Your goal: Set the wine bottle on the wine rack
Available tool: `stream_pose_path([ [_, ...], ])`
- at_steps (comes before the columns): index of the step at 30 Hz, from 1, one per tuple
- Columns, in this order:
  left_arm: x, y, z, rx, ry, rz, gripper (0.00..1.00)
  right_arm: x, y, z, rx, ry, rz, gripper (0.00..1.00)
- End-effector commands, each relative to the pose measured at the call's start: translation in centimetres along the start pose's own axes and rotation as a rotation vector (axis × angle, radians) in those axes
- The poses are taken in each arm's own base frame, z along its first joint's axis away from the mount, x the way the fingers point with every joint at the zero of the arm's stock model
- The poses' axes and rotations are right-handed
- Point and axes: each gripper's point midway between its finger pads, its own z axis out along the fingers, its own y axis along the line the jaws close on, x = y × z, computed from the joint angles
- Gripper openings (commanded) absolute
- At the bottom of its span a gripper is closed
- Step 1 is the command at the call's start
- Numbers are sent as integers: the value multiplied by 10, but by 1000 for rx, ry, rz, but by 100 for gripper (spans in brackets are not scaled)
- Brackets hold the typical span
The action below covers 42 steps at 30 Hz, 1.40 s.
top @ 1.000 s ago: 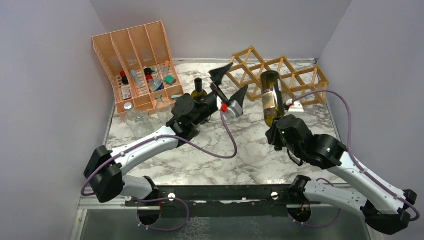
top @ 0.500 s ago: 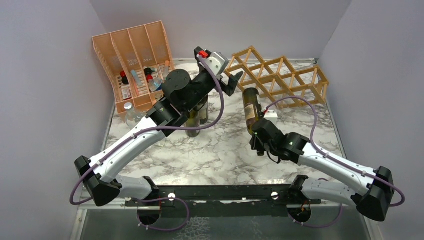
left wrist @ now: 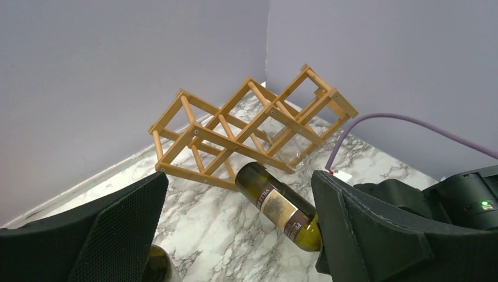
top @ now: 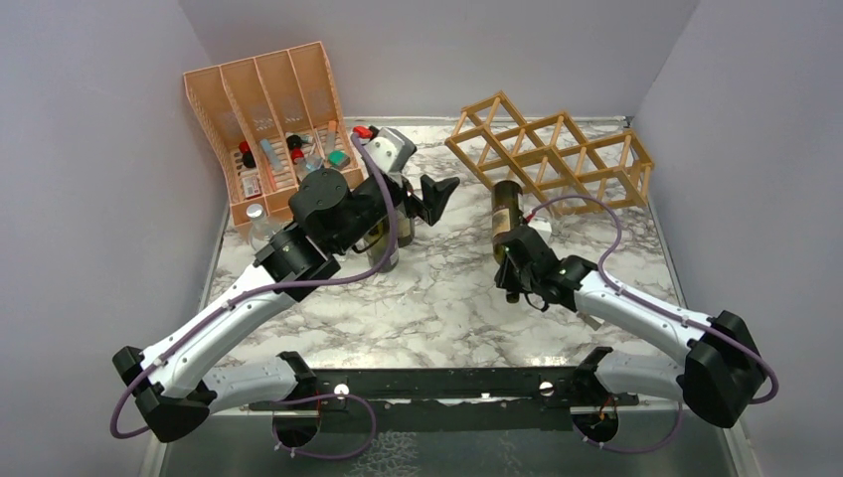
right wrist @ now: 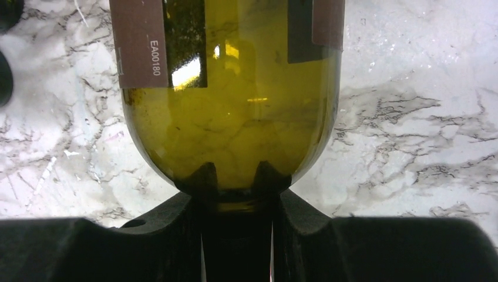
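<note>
1. Since the wine bottle (top: 507, 211) is tilted neck down, with its flat base toward 12 o'clock and just short of the wine rack (top: 552, 149), the step in hand looks like feeding that base into one diamond opening.
2. To do this well, I judge the base should rise over the low front rail. The bottle should stay square to the chosen opening and go in slowly, so the light frame is not shoved toward the wall at 12 o'clock. Whether the base already touches the rail I cannot tell.
3. At 6 o'clock of the bottle, the right gripper (right wrist: 235, 176) is clamped narrowly on the neck just below the shoulder, with a finger on each side.
4. At 9 o'clock of the bottle, the left gripper (top: 425, 197) is spread wide and holds nothing. It hangs above a second bottle (top: 383, 248) standing on the marble table (top: 447, 298).
5. Toward 10 o'clock, well apart, stands an orange organiser (top: 268, 119).
</note>
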Motion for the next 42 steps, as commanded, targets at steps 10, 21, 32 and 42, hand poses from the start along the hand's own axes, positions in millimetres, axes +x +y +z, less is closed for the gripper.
stream_pose_path([
  [10, -22, 21, -33, -98, -60, 24, 99, -54, 33, 18, -69, -96, 142, 1],
  [21, -30, 30, -48, -145, -102, 43, 99, -70, 38, 31, -55, -136, 174, 1],
  [32, -46, 20, -47, -90, -159, 19, 99, -86, 38, 45, 33, -168, 270, 1],
  [42, -45, 16, -29, -67, -124, 64, 99, -94, 16, 79, 275, -203, 336, 1],
])
